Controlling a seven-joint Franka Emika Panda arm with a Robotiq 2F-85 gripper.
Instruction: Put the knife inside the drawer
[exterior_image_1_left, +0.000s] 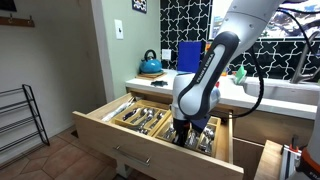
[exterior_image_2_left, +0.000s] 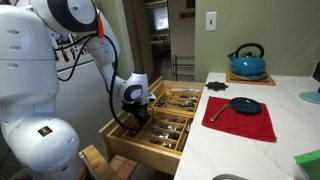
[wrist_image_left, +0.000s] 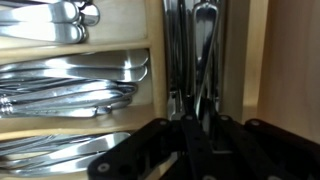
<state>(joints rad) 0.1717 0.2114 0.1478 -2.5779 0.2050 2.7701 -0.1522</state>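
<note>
The wide light-wood drawer (exterior_image_1_left: 108, 133) stands pulled open, in both exterior views (exterior_image_2_left: 143, 146). Its wooden divider trays hold silver cutlery. My gripper (exterior_image_1_left: 185, 136) reaches down into a compartment of the drawer (exterior_image_2_left: 135, 119). In the wrist view the dark fingers (wrist_image_left: 198, 120) sit close together around the knife (wrist_image_left: 205, 60). The knife is a long silver piece lying lengthwise in a narrow compartment among other long silver pieces. Spoons and forks fill the trays to the left of it (wrist_image_left: 70, 85).
A blue kettle (exterior_image_2_left: 247, 62) stands on the white counter, with a black pan (exterior_image_2_left: 244, 105) on a red mat (exterior_image_2_left: 240, 122). A narrow wooden pull-out unit (exterior_image_1_left: 271, 160) is beside the drawer. A black wire rack (exterior_image_1_left: 20, 120) stands by the wall.
</note>
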